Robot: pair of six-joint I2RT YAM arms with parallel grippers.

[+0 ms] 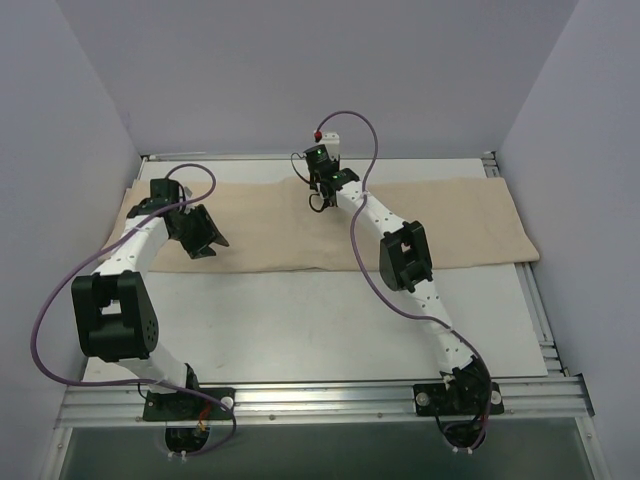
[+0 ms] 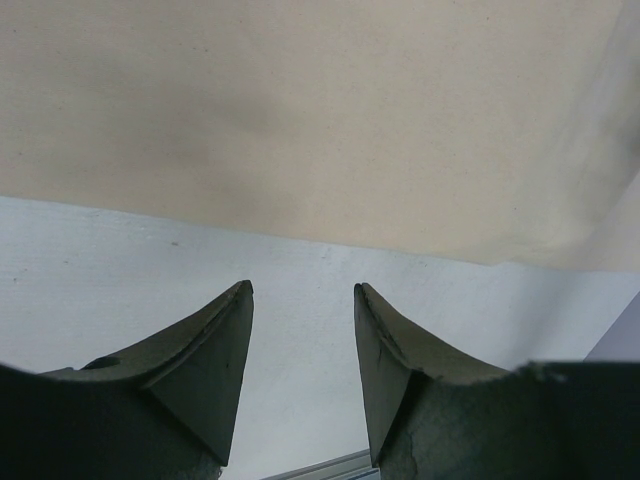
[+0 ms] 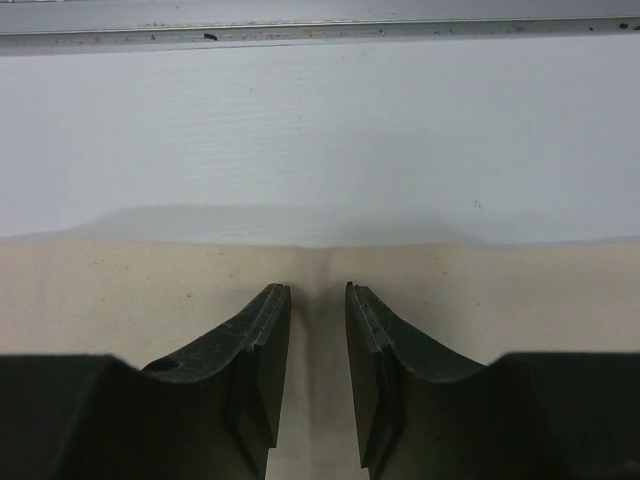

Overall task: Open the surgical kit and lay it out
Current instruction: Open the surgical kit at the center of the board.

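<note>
- Left gripper [image 2: 302, 287]: released, jaws standing well apart, nothing between them.
- Bare white table [image 2: 100, 270] lies directly under its fingers.
- The near edge of the beige cloth wrap [image 2: 300, 120] runs just ahead of its fingertips, not touching them.
- Right gripper [image 3: 316, 288]: jaws drawn close, with a narrow gap left between them.
- Its fingers sit low over the cloth wrap, which lies under and to both sides of them.
- A faint ridge of cloth rises in the gap; I cannot tell whether it is pinched.
- The cloth's far edge lies just ahead of the right fingertips, slightly lifted and casting a shadow on the table.
- A metal rail [image 3: 300, 25] lies further ahead.
- In the top view the wrap is spread flat, reaching well past both grippers on either side.
</note>
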